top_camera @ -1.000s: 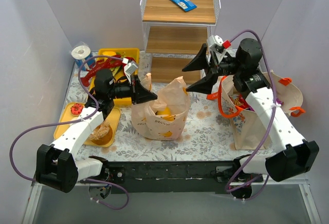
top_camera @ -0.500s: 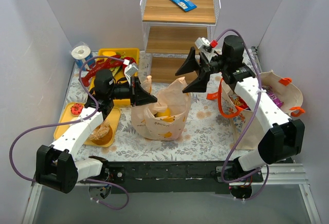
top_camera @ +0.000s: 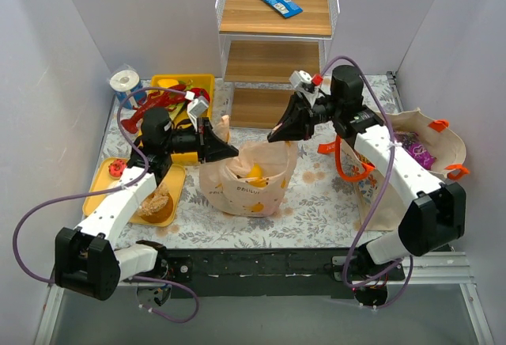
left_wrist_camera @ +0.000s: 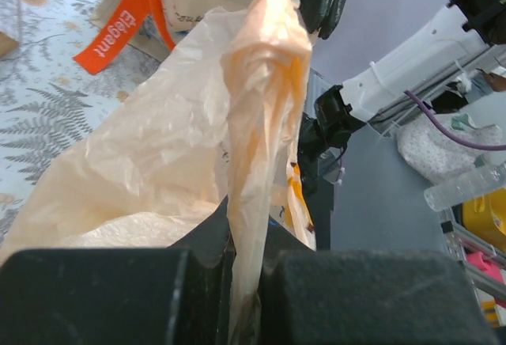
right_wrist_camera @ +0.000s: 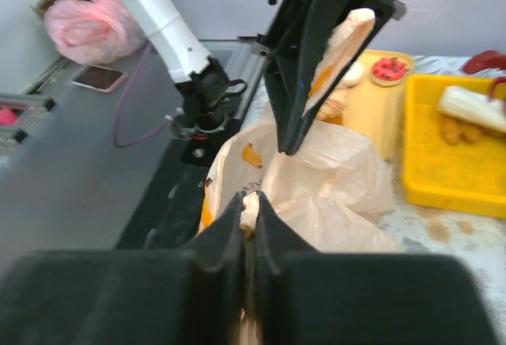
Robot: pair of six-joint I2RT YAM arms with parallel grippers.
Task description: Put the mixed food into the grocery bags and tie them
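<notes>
Sagging in the middle of the floral-patterned table (top_camera: 316, 202), the thin translucent peach plastic carrier bag (top_camera: 251, 188) with orange prints stands open-mouthed, a yellow item (top_camera: 254, 174) showing inside. I judge it very light, limp and slippery: the film will crumple, stretch and slide rather than hold a shape, and a hard pull could tear it (only the load inside gives it any weight). The handle loops are the places to take hold, gathered into cords so they can be crossed and knotted.

Both are held that way now. The left gripper (top_camera: 234, 150) is clamped on the left handle (left_wrist_camera: 261, 108), a twisted strip rising from between its fingers in the left wrist view. The right gripper (top_camera: 273, 136) is pinched closed on the right handle (right_wrist_camera: 251, 201), with film bunched between its jaws. The two handles stand apart over the bag's mouth.

Well off to the right, the stiff beige tote with orange handles (top_camera: 431, 143) holds a purple packet (top_camera: 417, 153).
</notes>
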